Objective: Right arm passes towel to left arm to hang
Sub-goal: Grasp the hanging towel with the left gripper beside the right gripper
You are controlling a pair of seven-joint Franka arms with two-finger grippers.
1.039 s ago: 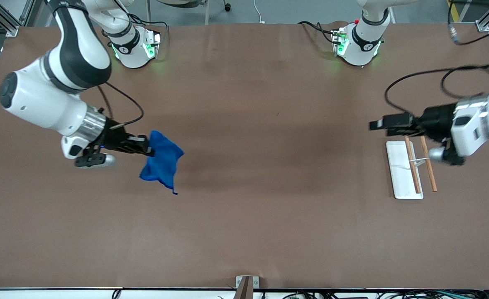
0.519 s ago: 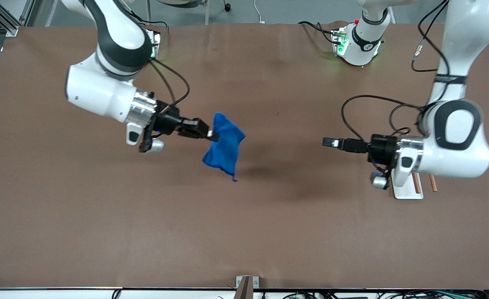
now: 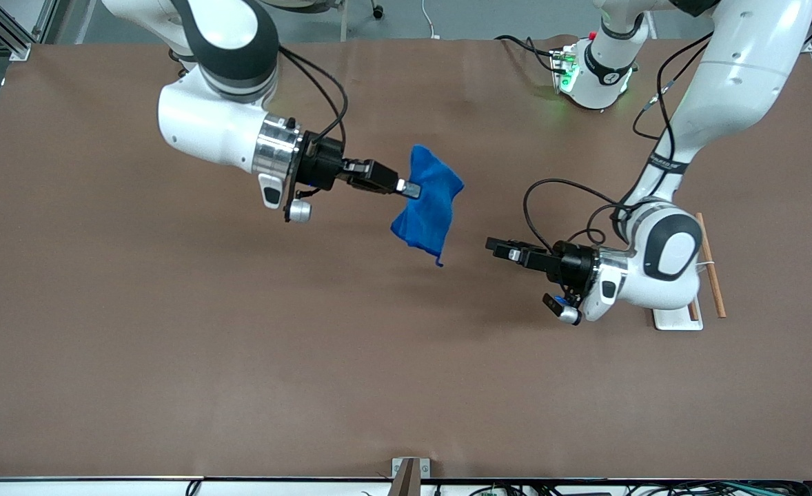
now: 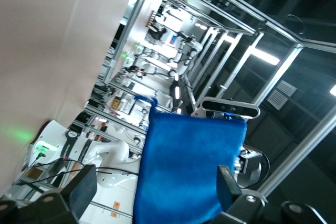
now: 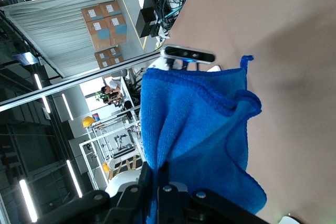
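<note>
towel (image 3: 428, 207) in right claw (image 3: 411, 189)

A robotics lab: two white Franka arms are bolted to a brown table (image 3: 171, 358) framed by aluminium extrusion (image 4: 239, 66), with more robot stations under strip lights, stacked cardboard boxes (image 5: 107, 27) and a camera (image 5: 189, 53) on a bar

Towel (image 3: 428, 209): a small bright blue cloth with a stitched hem, hanging in loose folds in the air above the middle of the table, pinched at one upper edge by the right gripper (image 3: 411, 190). Its body drapes downward to a pointed lower corner, where a short loose thread dangles; nothing else touches it.
</note>
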